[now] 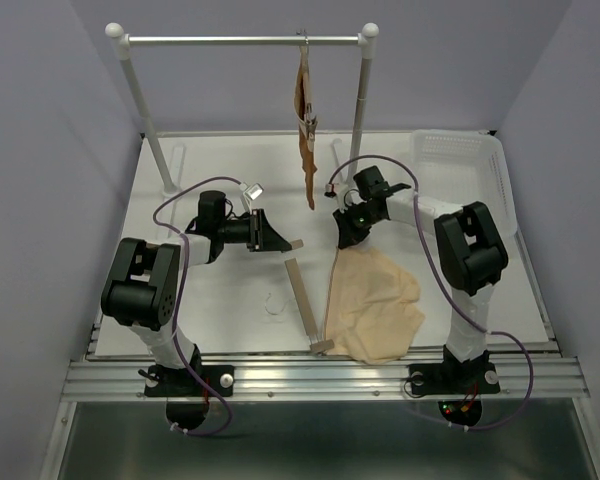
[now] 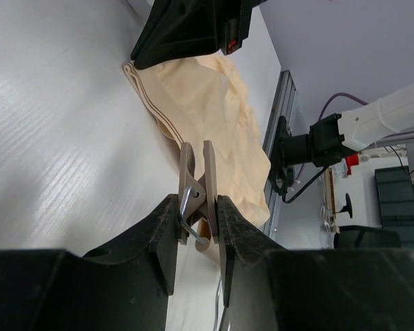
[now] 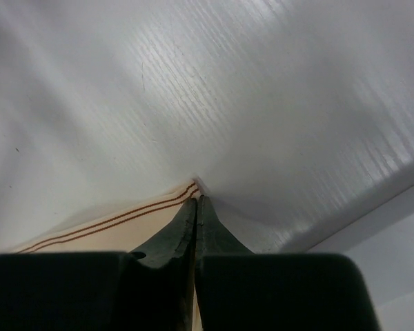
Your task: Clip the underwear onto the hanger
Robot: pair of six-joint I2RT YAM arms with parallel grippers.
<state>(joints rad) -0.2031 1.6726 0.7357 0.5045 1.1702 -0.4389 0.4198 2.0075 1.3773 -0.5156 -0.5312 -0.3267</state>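
Pale beige underwear (image 1: 375, 305) rumpled on the tabletop (image 1: 210, 300), brown-stitched far corner pinched in the closed jaws of the right gripper (image 3: 195, 201), light wooden hanger (image 1: 302, 295) held up off the table just beside its left edge, thin wire hook (image 1: 273, 305) pointing left, far clip (image 2: 193, 176) clamped between the jaws of the left gripper (image 2: 196, 205)

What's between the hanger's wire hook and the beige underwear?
The hanger's wooden bar, running diagonally between wire hook and underwear, with bare table beside it. The top view shows this.
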